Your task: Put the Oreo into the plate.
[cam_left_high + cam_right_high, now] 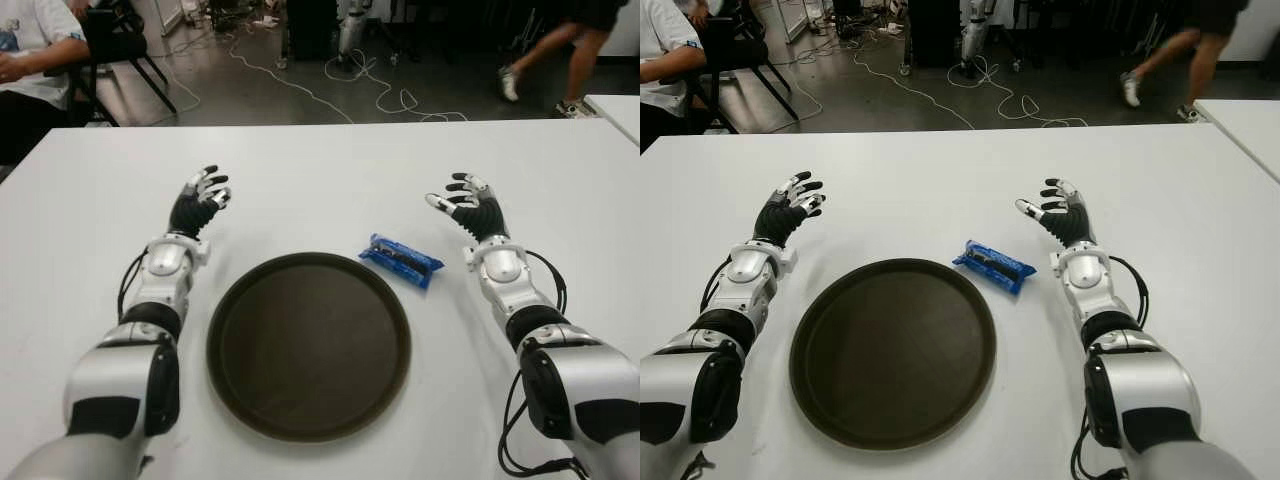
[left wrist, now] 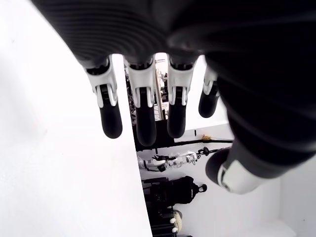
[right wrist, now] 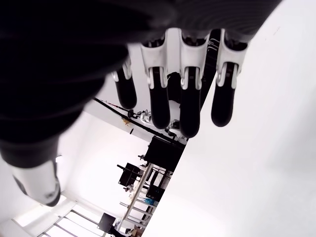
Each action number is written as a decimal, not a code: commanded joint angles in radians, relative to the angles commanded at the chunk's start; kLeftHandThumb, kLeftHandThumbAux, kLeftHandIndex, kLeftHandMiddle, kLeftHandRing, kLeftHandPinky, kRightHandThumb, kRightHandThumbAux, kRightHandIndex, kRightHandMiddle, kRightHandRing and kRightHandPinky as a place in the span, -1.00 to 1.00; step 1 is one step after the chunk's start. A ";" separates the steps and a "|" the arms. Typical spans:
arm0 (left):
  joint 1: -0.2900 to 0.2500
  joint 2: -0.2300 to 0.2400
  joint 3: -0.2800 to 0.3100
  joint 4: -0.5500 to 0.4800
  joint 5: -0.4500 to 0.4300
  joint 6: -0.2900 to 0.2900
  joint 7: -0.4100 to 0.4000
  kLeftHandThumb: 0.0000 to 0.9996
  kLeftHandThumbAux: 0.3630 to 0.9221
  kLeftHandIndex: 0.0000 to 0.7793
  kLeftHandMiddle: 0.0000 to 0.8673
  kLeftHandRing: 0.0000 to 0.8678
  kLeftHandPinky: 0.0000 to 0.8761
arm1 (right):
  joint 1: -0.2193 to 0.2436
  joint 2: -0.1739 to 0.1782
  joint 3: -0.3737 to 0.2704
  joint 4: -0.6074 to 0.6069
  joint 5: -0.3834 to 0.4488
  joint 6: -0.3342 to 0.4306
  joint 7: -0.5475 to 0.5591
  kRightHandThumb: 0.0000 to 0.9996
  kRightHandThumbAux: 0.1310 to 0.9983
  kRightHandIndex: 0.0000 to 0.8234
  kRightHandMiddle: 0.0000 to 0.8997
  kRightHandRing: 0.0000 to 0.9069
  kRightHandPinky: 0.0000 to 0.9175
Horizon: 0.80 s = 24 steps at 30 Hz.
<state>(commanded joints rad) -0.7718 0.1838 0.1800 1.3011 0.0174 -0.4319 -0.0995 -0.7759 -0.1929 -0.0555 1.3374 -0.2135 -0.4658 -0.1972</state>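
Note:
A blue Oreo packet (image 1: pixel 401 260) lies on the white table (image 1: pixel 330 180), just off the far right rim of the round dark plate (image 1: pixel 308 345). The plate holds nothing. My right hand (image 1: pixel 464 203) is to the right of the packet and slightly farther back, apart from it, its fingers (image 3: pixel 190 106) spread and holding nothing. My left hand (image 1: pixel 205 192) shows at the far left of the plate, fingers (image 2: pixel 146 118) also spread and empty.
A second white table's corner (image 1: pixel 615 108) shows at the far right. Beyond the table's far edge are a seated person (image 1: pixel 35 55), a walking person's legs (image 1: pixel 555 55), chairs and cables on the floor.

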 joint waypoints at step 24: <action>0.000 0.000 -0.003 -0.001 0.002 0.011 0.008 -0.75 0.16 -0.74 -0.56 -0.55 -0.53 | -0.009 -0.018 0.096 -0.011 -0.108 -0.033 -0.105 -0.88 0.09 -0.53 -0.47 -0.42 -0.32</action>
<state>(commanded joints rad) -0.7716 0.1839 0.1768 1.2996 0.0197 -0.4209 -0.0912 -0.7847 -0.2110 0.0409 1.3262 -0.3217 -0.4992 -0.3024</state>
